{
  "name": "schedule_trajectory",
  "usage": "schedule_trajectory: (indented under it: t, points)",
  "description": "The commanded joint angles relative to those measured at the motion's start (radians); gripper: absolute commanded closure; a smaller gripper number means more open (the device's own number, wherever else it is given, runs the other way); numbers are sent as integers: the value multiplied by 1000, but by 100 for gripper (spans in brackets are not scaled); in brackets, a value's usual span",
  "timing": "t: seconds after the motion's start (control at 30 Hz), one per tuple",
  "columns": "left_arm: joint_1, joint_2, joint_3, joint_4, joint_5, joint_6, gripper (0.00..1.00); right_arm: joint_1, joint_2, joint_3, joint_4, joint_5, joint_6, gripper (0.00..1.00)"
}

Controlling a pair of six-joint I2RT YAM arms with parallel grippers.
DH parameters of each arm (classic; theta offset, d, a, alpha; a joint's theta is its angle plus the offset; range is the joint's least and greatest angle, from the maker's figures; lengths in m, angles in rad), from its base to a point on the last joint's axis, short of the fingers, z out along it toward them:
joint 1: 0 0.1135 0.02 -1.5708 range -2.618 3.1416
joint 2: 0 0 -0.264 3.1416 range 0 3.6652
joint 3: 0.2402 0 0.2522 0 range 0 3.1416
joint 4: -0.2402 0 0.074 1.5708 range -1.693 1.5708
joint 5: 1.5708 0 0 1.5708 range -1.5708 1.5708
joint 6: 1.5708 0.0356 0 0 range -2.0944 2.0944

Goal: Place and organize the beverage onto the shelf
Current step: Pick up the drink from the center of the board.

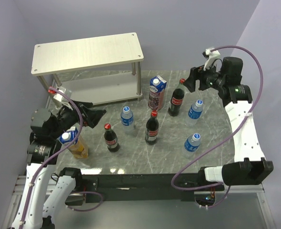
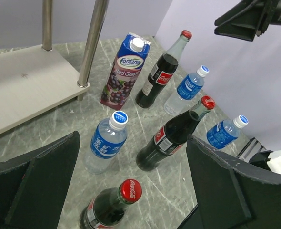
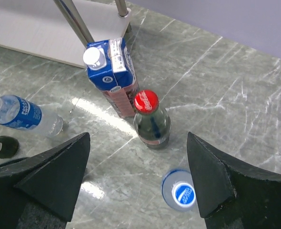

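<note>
The shelf (image 1: 88, 52) stands in the upper left of the top view, and every drink in view is upright on the grey marble table (image 1: 216, 129) in front of it. The purple juice carton (image 1: 156, 93) is near the centre, just right of the shelf's front right leg, with a cola bottle (image 1: 176, 101) just beside it on the right. A second cola bottle (image 1: 152, 129) stands below the carton and a third cola bottle (image 1: 111, 139) further to the lower left. Only 3 water bottles show (a 4th cannot be made out): a water bottle (image 1: 126, 116) left of centre, a second water bottle (image 1: 195, 109) right of the first cola, and a third water bottle (image 1: 192, 142) towards the lower right. The yellow juice carton (image 1: 77, 145) sits at the lower left, close against the left arm. The right gripper (image 1: 192, 81) hovers in the upper right, just beside the first cola's red cap, jaws spread wide with nothing in them; in its wrist view the cap sits centred between the fingers (image 3: 59, 181), clear of both. The left gripper (image 1: 94, 117), at the left, is spread fully wide and holds nothing.
</note>
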Motion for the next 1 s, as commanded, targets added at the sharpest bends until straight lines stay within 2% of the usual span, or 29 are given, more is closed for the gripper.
schedule_trajectory:
  t: [0.0, 0.53, 0.97]
  points:
    - [-3, -19, -15, 18, -23, 23, 1, 33, 45, 81, 6, 18, -9, 12]
    - [-3, -25, -51, 24, -43, 37, 1, 82, 139, 124, 11, 96, -41, 13]
    - [-3, -20, -63, 30, -40, 36, 0, 129, 229, 144, 4, 135, -41, 22]
